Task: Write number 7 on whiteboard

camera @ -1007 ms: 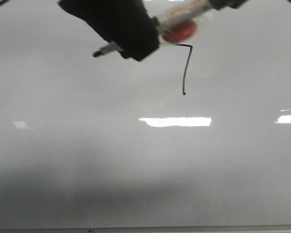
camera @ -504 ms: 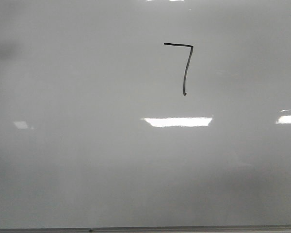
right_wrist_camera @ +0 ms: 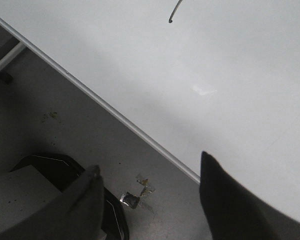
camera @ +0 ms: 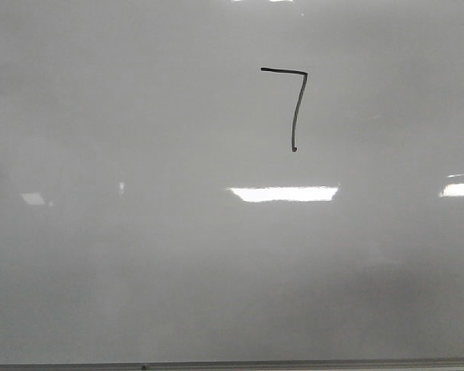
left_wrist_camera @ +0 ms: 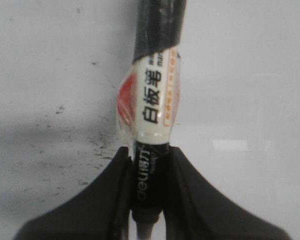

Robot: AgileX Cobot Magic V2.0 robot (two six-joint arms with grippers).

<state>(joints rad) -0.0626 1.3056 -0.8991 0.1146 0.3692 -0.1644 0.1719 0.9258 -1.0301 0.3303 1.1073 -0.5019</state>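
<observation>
The number 7 [camera: 294, 104] is a thin black marker stroke on the glossy pale whiteboard [camera: 139, 255], which fills the front view. No gripper shows in the front view. In the left wrist view my left gripper [left_wrist_camera: 149, 155] is shut on a black and white whiteboard marker [left_wrist_camera: 155, 100], which points away over a pale surface. In the right wrist view my right gripper [right_wrist_camera: 150, 167] is open and empty, over the whiteboard's edge [right_wrist_camera: 115, 116]. The tail of the 7's downstroke [right_wrist_camera: 174, 13] shows there on the board.
Bright rectangular light reflections [camera: 282, 193] lie on the board. Its thin dark bottom edge [camera: 232, 365] runs along the front. In the right wrist view a grey floor with a scrap of foil [right_wrist_camera: 132, 199] and a dark object [right_wrist_camera: 50, 165] lies beside the board.
The left gripper with the marker has left the front view. The whole 7, partly covered a second ago, now shows.
</observation>
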